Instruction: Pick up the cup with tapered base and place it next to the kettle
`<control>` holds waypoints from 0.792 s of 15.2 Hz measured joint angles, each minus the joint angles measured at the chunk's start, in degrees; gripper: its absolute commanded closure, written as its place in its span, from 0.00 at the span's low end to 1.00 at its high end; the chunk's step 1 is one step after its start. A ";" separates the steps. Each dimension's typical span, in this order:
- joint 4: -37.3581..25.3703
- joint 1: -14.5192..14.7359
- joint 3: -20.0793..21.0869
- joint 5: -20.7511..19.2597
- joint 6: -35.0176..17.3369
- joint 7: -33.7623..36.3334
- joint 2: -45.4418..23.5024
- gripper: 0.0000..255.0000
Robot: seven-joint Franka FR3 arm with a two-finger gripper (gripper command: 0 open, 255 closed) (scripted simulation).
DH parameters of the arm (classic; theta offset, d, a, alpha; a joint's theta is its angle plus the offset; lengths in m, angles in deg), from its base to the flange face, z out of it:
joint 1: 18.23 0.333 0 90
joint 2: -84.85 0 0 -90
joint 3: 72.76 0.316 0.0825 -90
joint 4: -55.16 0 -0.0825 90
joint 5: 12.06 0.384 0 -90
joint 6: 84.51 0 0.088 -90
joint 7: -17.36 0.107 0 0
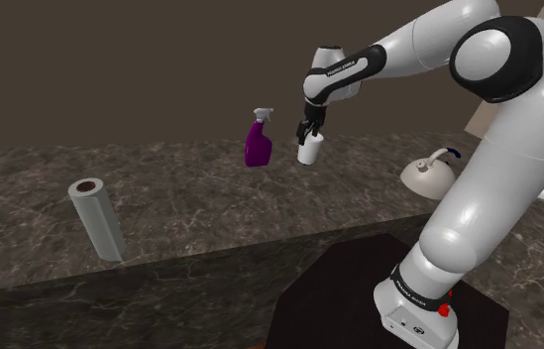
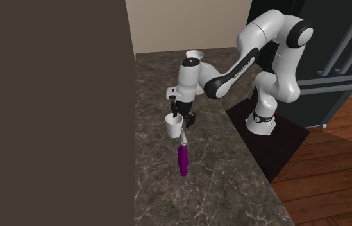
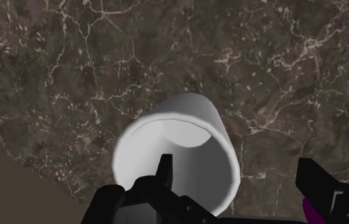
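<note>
While the end effector (image 1: 307,132) (image 2: 176,117) (image 3: 233,165) is open around the rim of the white cup (image 1: 309,151) (image 2: 173,127) (image 3: 189,137), one black finger (image 3: 163,178) reaches inside the mouth. The cup stands upright just beside the purple spray bottle (image 1: 258,144) (image 2: 182,160), on the dark marbled surface (image 1: 190,198) (image 2: 161,186) (image 3: 71,63). The white kettle (image 1: 428,172) sits well apart, near the arm. A paper towel roll (image 1: 98,218) stands farther off.
</note>
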 measured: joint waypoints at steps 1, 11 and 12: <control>0.23 0.02 0.03 0.04 -0.70 0.08 -0.48 0.00; 1.17 -0.23 -0.09 0.38 -3.90 -0.31 -2.73 0.00; 1.17 -0.23 -0.09 0.38 -3.90 -0.31 -2.73 1.00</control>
